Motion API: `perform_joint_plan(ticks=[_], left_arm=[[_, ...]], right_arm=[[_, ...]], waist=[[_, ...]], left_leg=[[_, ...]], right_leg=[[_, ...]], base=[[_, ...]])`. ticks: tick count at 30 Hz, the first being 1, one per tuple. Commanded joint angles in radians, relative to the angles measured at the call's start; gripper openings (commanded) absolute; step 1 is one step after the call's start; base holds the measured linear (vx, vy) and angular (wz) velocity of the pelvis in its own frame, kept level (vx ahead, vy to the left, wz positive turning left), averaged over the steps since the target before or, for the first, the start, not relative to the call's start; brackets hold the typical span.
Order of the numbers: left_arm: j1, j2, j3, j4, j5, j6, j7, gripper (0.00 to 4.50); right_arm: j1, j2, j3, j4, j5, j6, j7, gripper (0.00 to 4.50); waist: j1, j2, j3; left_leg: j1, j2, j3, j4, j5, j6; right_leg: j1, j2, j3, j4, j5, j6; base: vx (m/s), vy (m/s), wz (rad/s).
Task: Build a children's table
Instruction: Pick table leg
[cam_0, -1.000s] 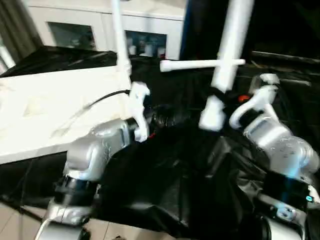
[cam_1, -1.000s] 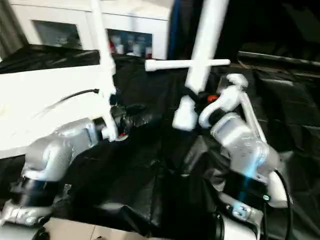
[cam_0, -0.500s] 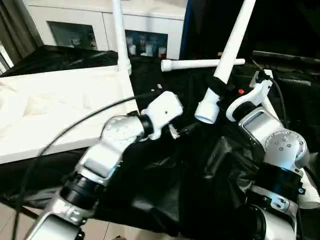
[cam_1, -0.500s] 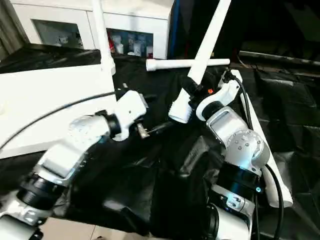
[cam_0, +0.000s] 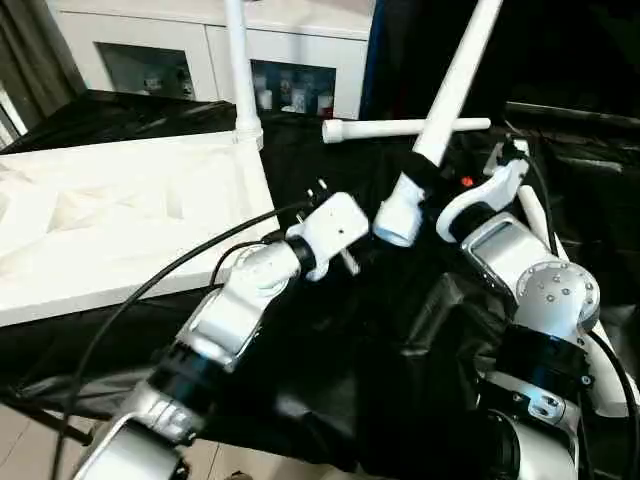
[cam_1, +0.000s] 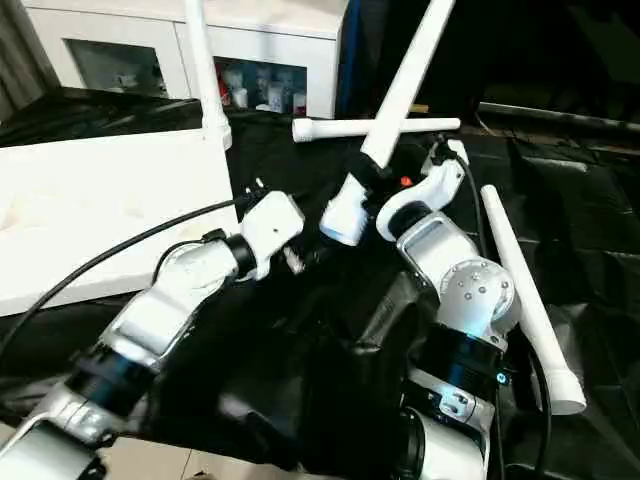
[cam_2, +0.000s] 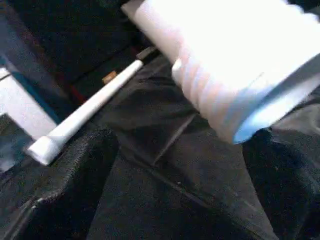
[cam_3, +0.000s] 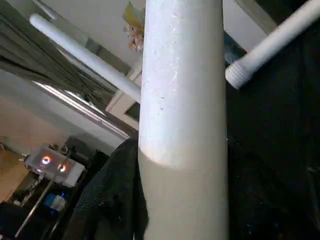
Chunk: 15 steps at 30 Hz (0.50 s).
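Gripping tilted leg (cam_0: 450, 95), right end effector (cam_0: 425, 182); left end effector (cam_0: 335, 225) open

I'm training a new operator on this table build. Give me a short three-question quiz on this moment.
1. True or false: one leg already stands upright in a corner of the tabletop.
2. Which gripper holds a leg: A) left, B) right?
3. Fill in: the held leg's threaded end points toward the ___ gripper.

Key:
1. True.
2. B: the right gripper is clamped on it; the left gripper is open and empty.
3. Left.
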<state>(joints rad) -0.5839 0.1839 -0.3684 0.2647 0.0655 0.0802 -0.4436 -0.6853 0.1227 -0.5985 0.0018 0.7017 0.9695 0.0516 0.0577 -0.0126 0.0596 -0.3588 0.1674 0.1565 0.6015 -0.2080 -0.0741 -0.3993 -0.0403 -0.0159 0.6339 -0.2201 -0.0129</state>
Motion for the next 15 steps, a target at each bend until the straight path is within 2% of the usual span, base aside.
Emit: perform_joint_plan(ticks=[1,2,5,7,13,14,15], left_arm=[[-0.028,-0.011,0.051,0.002,-0.006,-0.028,0.042,3.94],[-0.029,-0.015,0.058,0.0,-0.012,-0.042,0.045,3.8],[-0.023,-0.025,0.069,-0.012,-0.032,-0.062,0.033,3.71],[-0.017,-0.035,0.074,-0.02,-0.049,-0.072,0.016,3.36],[0.034,-0.014,0.055,-0.08,-0.099,-0.11,-0.091,3.26],[0.041,-0.01,0.053,-0.088,-0.104,-0.12,-0.105,3.26],[0.043,-0.011,0.055,-0.091,-0.115,-0.13,-0.115,3.26]], right_arm=[[-0.009,0.007,0.022,-0.012,0.023,0.021,-0.011,1.89],[-0.008,0.005,0.025,-0.01,0.025,0.02,-0.014,1.89],[-0.006,-0.001,0.03,-0.005,0.027,0.018,-0.017,1.89],[-0.006,-0.007,0.034,0.0,0.032,0.014,-0.021,1.89],[-0.011,-0.024,0.032,0.021,0.032,0.002,-0.025,1.89],[-0.012,-0.027,0.032,0.025,0.032,0.0,-0.025,1.89],[-0.011,-0.03,0.034,0.027,0.034,-0.002,-0.026,1.89]], waist=[[0.001,-0.011,-0.076],[0.002,-0.015,-0.076],[0.001,-0.014,-0.076],[0.001,-0.016,-0.076],[0.003,-0.015,-0.077],[0.001,-0.018,-0.075],[0.003,-0.015,-0.076]], left_leg=[[0.002,0.041,-0.002,-0.058,0.073,0.028],[0.002,0.04,-0.001,-0.058,0.073,0.032],[0.002,0.041,-0.001,-0.058,0.075,0.035],[0.002,0.041,0.0,-0.058,0.076,0.037],[0.002,0.041,-0.001,-0.058,0.078,0.04],[0.002,0.042,0.0,-0.059,0.073,0.037],[0.003,0.043,0.001,-0.058,0.073,0.034]], right_leg=[[0.073,-0.079,0.045,-0.051,0.167,-0.204],[0.073,-0.08,0.045,-0.052,0.16,-0.207],[0.072,-0.081,0.044,-0.051,0.151,-0.205],[0.072,-0.08,0.045,-0.051,0.154,-0.205],[0.07,-0.082,0.044,-0.05,0.144,-0.207],[0.069,-0.08,0.044,-0.05,0.14,-0.205],[0.069,-0.081,0.044,-0.049,0.142,-0.209]], base=[[0.0,0.0,0.0],[0.0,0.0,0.0],[0.0,0.0,0.0],[0.0,0.0,0.0],[0.0,0.0,0.0],[0.0,0.0,0.0],[0.0,0.0,0.0]])
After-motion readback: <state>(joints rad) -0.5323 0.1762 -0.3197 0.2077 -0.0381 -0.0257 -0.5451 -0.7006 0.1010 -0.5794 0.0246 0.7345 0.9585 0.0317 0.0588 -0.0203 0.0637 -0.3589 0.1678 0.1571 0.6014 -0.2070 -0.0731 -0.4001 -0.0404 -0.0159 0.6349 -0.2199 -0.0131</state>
